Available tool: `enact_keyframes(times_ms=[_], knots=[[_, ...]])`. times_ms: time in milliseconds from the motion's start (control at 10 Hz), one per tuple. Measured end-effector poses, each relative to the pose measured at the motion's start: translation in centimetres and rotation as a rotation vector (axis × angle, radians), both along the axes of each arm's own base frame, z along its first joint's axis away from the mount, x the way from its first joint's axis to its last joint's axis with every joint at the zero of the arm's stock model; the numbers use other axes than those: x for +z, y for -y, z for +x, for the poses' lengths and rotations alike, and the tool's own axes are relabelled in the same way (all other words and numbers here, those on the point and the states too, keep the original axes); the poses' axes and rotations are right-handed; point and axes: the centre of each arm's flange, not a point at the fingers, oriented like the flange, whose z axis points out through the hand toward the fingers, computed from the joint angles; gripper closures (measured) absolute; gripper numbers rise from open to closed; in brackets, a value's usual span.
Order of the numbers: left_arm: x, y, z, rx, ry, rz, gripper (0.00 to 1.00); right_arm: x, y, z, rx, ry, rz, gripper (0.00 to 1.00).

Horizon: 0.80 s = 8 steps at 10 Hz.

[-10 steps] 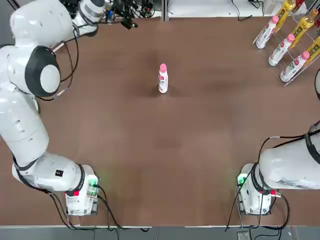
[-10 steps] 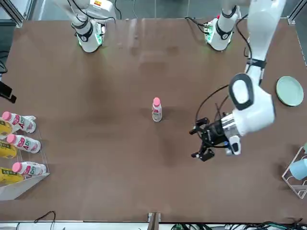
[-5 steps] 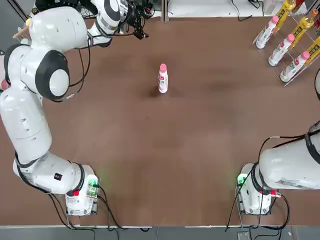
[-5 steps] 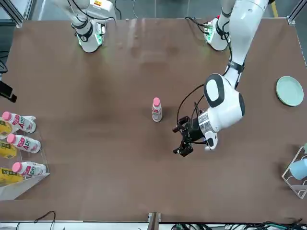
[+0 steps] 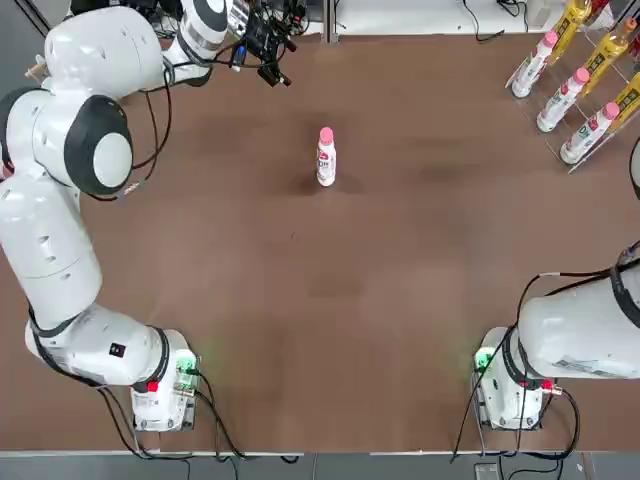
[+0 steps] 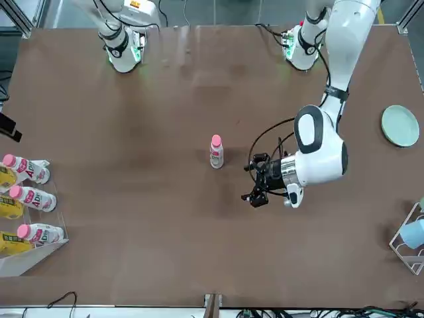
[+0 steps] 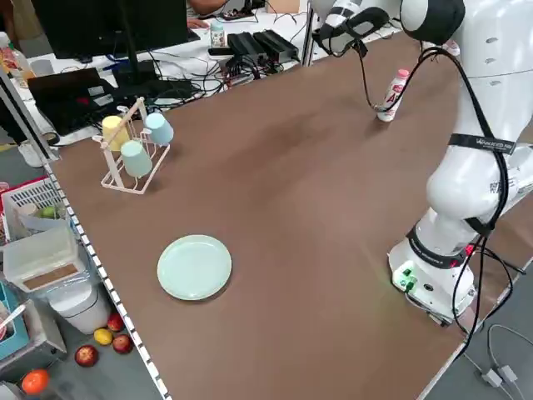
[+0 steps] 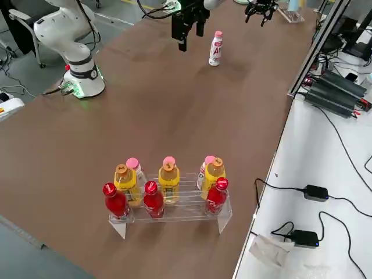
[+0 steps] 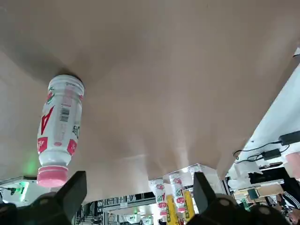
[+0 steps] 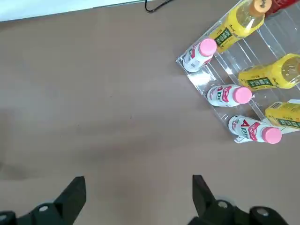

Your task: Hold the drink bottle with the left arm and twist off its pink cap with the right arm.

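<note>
Overhead, the drink bottle [image 5: 326,160] stands upright near the middle of the table [image 5: 330,330], pink cap [image 5: 326,133] on, with bare brown surface all around it; the left gripper [image 5: 268,40] hangs near the far edge, off to the bottle's left and apart from it, while a clear rack [image 5: 590,90] of like white and yellow bottles sits at the far right corner. Front view: the left gripper [image 6: 257,185] points toward the bottle [image 6: 216,152] from just beside it, fingers spread, nothing between them, and a pale green plate [image 6: 400,126] lies well apart by the table's side. Left side view: a stand of coloured cups [image 7: 133,142] and the plate [image 7: 195,267] lie far from the bottle [image 7: 390,93]. Right side view: the left gripper [image 8: 187,20] hovers above the table near the bottle [image 8: 215,48], not touching. Left wrist view: the fingers [image 9: 70,197] are wide apart with the bottle [image 9: 60,126] ahead. Right wrist view: the right gripper's fingers [image 10: 70,197] are spread and empty above bare table, the rack [image 10: 239,98] off to one side.
</note>
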Motion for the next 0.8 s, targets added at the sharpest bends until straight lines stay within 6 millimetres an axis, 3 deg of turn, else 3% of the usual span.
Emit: enact_keyframes(times_ms=[200, 400, 800], knots=[[-0.7, -0.2, -0.7, -0.049, -0.059, -0.009, 0.00, -0.1, -0.1, -0.1, 0.003, -0.008, 0.001, 0.00], [-3.1, 0.2, -1.9, -0.092, -0.132, -0.006, 0.00, -0.1, -0.5, -0.1, 0.012, -0.013, 0.002, 0.00], [-7.7, 2.2, -5.5, -0.145, -0.216, 0.031, 0.00, -0.5, -4.0, -0.1, 0.072, -0.054, -0.003, 0.00]])
